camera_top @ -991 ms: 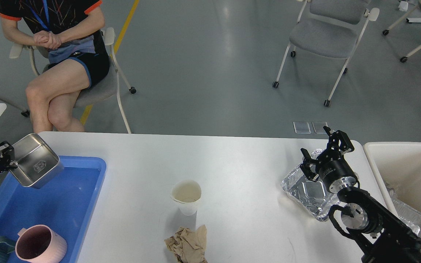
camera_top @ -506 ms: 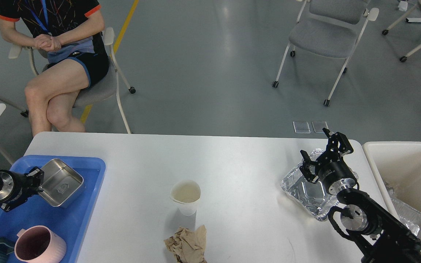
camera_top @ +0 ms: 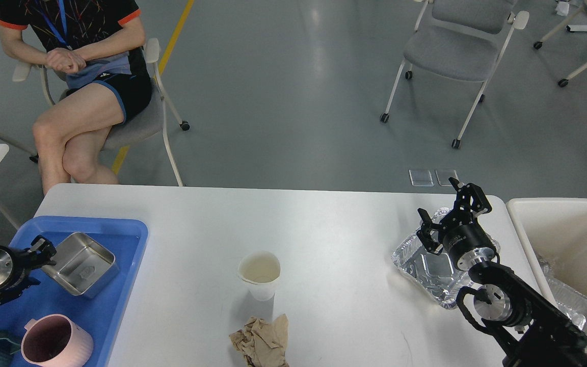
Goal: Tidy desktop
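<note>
Emblem on steel box (camera_top: 80, 263), probably embossed, unreadable, blue tray (camera_top: 120, 285)

Glossy grey floor (camera_top: 293, 102) catching overhead glare at twelve o'clock, a yellow line (camera_top: 171, 46) running off at eleven. Empty grey wheeled chair (camera_top: 451, 51) at one o'clock, a seated person (camera_top: 79, 76) on another at ten.
</note>
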